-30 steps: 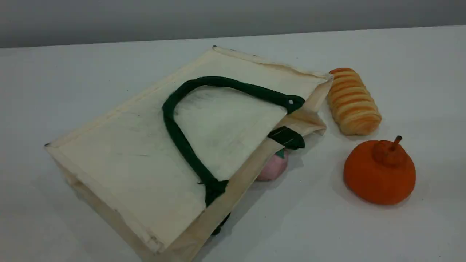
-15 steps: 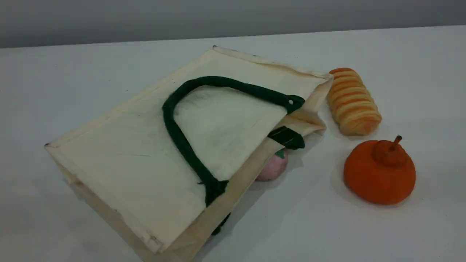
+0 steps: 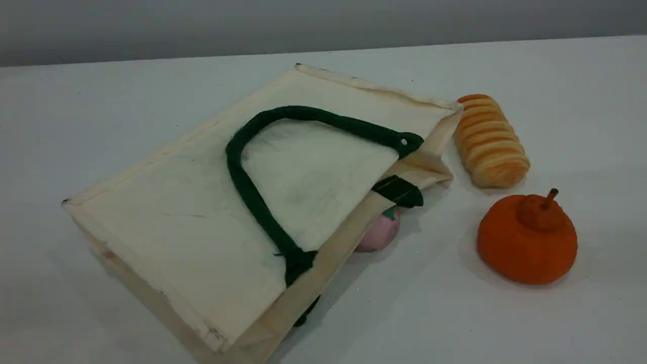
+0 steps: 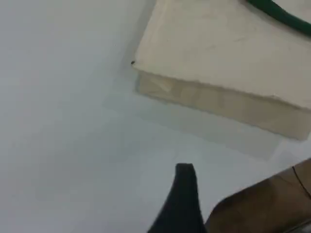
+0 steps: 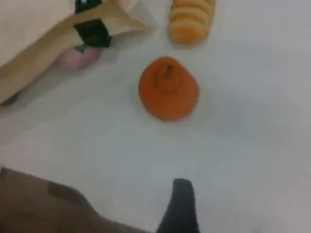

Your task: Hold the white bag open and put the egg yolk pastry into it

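The white bag (image 3: 202, 212) lies flat on its side on the table, its mouth facing right and one dark green handle (image 3: 242, 182) looped across its top face. The egg yolk pastry is in view. Neither gripper shows in the scene view. In the left wrist view a dark fingertip (image 4: 184, 182) hovers over bare table in front of the bag's base corner (image 4: 214, 92), nothing on it. The right wrist view has its dark fingertip (image 5: 181, 199) above bare table, short of the orange pumpkin (image 5: 168, 90), also with nothing on it.
A pink ball with a green mark (image 3: 379, 232) sits tucked at the bag's mouth. The ridged golden egg yolk pastry lies right of the bag. The orange pumpkin (image 3: 526, 237) stands in front of the pastry. A blurred brown shape (image 5: 48, 208) fills a lower corner of each wrist view.
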You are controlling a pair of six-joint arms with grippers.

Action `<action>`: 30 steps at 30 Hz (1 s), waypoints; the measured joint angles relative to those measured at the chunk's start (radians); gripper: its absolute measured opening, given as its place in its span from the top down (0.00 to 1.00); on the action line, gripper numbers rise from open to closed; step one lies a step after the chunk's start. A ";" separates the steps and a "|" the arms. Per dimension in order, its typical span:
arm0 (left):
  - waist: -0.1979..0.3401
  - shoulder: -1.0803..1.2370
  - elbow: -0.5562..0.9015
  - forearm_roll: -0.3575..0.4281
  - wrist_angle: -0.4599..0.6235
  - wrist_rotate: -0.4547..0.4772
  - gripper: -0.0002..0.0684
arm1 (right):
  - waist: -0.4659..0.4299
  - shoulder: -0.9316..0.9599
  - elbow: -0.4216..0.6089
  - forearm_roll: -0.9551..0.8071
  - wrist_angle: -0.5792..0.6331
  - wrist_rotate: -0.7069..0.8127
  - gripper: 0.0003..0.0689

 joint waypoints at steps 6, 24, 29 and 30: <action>0.000 -0.001 0.000 0.002 -0.001 -0.004 0.14 | 0.000 0.000 0.002 -0.015 -0.005 0.018 0.17; 0.012 -0.048 0.000 0.000 0.000 -0.010 0.14 | 0.000 -0.197 0.002 0.066 -0.005 0.041 0.17; 0.046 -0.110 0.000 0.001 0.000 -0.010 0.14 | 0.000 -0.290 0.002 0.064 -0.003 0.041 0.17; 0.062 -0.122 0.000 0.001 0.001 -0.010 0.14 | 0.000 -0.298 0.002 0.064 -0.003 0.041 0.17</action>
